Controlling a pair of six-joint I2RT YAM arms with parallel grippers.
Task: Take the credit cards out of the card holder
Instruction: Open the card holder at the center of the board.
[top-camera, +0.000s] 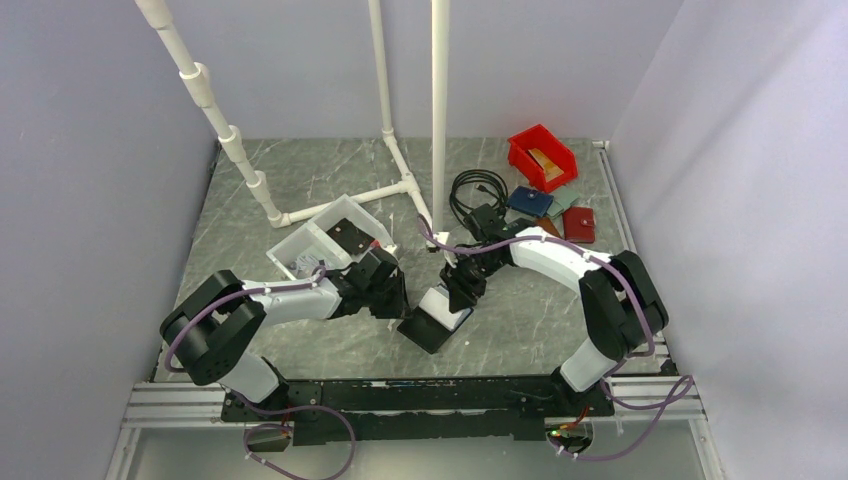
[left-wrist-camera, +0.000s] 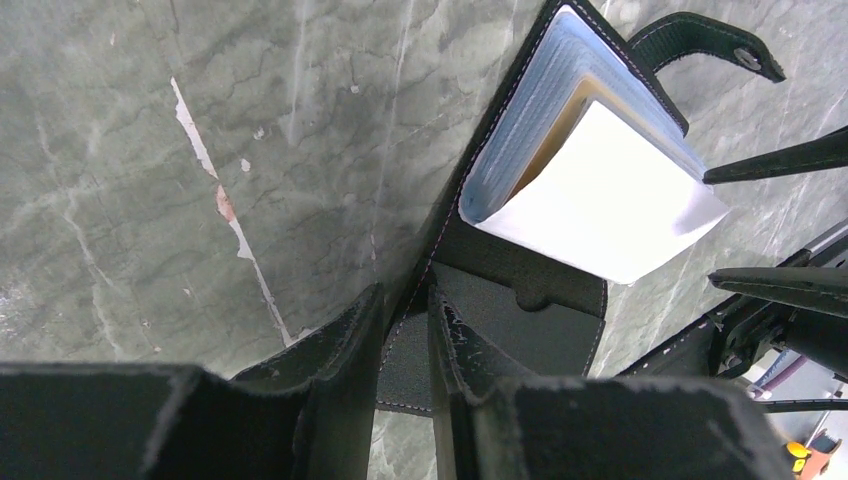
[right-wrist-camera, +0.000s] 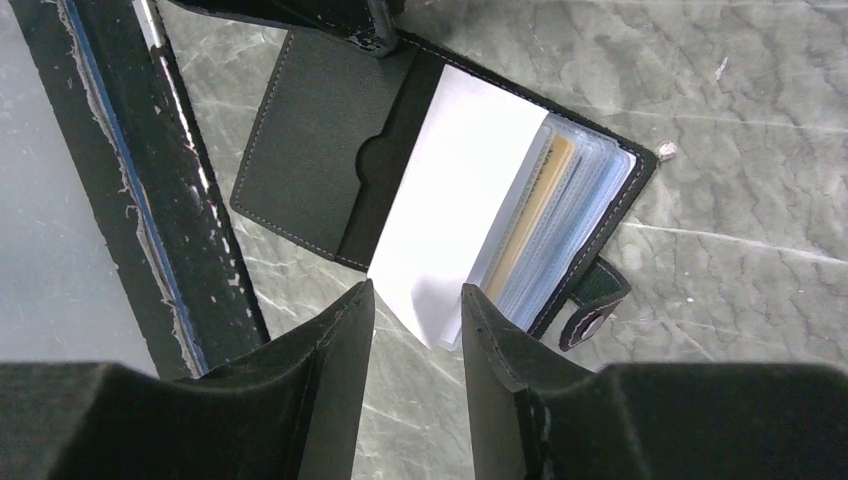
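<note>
The black card holder (top-camera: 425, 332) lies open on the table between the arms. My left gripper (left-wrist-camera: 405, 300) is partly open around the edge of its plain black cover panel (left-wrist-camera: 520, 330). The other panel holds a stack of clear blue-grey sleeves (right-wrist-camera: 585, 215) with a gold-tan credit card (right-wrist-camera: 530, 215) inside them. A pale white card (right-wrist-camera: 455, 200) sticks out over the sleeves, also in the left wrist view (left-wrist-camera: 600, 190). My right gripper (right-wrist-camera: 415, 300) is open, and the pale card's near corner lies between its fingertips. I cannot tell whether they touch it.
A red bin (top-camera: 541, 155) and several small wallets (top-camera: 545, 208) sit at the back right beside a coiled black cable (top-camera: 475, 190). A white tray (top-camera: 325, 240) and a white pipe frame (top-camera: 400, 180) stand behind the left arm. The holder's snap strap (right-wrist-camera: 590, 305) lies on the table.
</note>
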